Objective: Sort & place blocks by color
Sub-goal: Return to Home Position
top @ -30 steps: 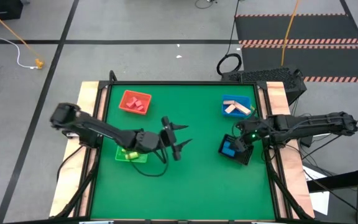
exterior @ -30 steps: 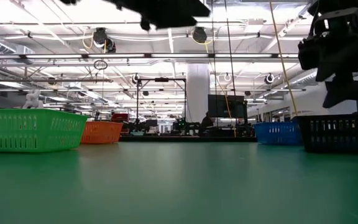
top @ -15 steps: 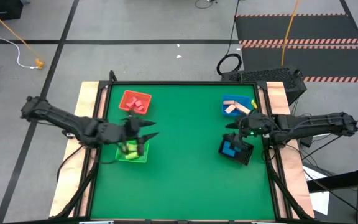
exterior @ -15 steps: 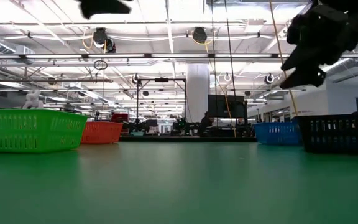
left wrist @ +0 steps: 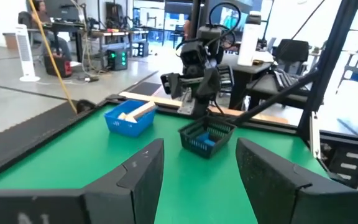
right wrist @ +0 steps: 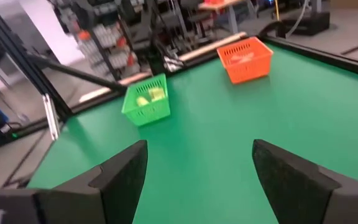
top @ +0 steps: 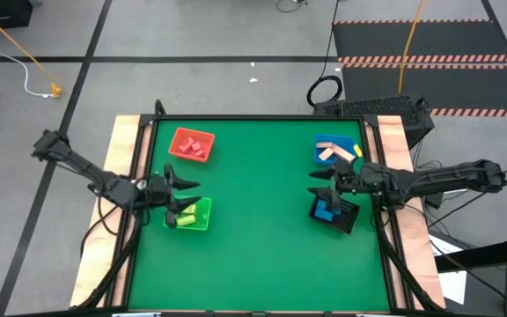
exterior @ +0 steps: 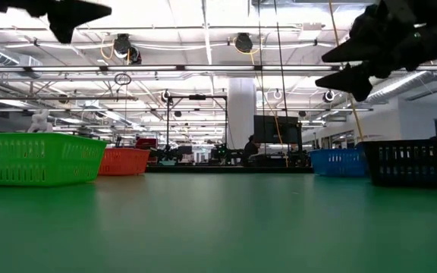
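Observation:
The blocks lie sorted in four small baskets. In the high view, red blocks (top: 194, 145) sit in the red basket (top: 180, 136), yellow blocks (top: 183, 217) in the green basket (top: 202, 211), tan blocks (top: 334, 151) in the blue basket (top: 320, 155) and blue blocks (top: 325, 212) in the black mesh basket (top: 343, 217). My left gripper (top: 192, 194) hovers open over the green basket's far edge, pointing toward the table's right. My right gripper (top: 313, 184) hovers open just beyond the black basket, pointing toward the table's left. Both hold nothing.
The baskets stand along the table's sides: green (exterior: 36, 158) and red (exterior: 124, 161) on the left, blue (exterior: 338, 161) and black (exterior: 416, 161) on the right. Green table (top: 258, 238) stretches between them. Wooden rails (top: 123, 141) border the left and right sides.
My left gripper has drawn back from the table's middle toward the left edge and now hangs over the green basket. My right gripper has risen from above the black basket and tipped from pointing down to roughly level, facing the table's left.

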### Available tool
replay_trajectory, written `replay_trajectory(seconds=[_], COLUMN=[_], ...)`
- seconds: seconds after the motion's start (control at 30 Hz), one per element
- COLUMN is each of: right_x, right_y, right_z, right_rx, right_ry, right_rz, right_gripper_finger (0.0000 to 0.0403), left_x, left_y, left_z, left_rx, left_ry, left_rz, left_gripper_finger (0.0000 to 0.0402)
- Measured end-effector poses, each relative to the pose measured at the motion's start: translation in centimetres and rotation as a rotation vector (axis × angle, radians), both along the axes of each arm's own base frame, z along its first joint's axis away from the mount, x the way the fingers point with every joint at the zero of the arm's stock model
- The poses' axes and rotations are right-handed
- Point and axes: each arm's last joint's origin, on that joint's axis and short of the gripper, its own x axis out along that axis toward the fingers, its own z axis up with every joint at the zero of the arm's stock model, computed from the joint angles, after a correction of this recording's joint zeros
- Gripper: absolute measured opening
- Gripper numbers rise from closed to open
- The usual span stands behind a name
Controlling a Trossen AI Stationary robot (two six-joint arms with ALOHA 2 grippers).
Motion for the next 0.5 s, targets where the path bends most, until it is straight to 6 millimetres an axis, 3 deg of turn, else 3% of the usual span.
replay_trajectory(seconds=[0.3,0.5], right_x=[-0.6,-0.8], right_y=[0.0,0.0], right_z=[-2.0,-2.7], right_rx=[0.006,-0.004], right_ry=[-0.080,-0.065], right_rz=[0.001,-0.003], right_gripper_finger=[0.0281,0.0281], left_x=[-0.6,-1.1], left_y=[0.2,0.5], left_z=[-4.4,-5.8], left_rx=[-0.056,-0.051], left_ry=[-0.103,-0.127], left_rz=[-0.022,-0.026], left_gripper_finger=[0.0199,0.0198])
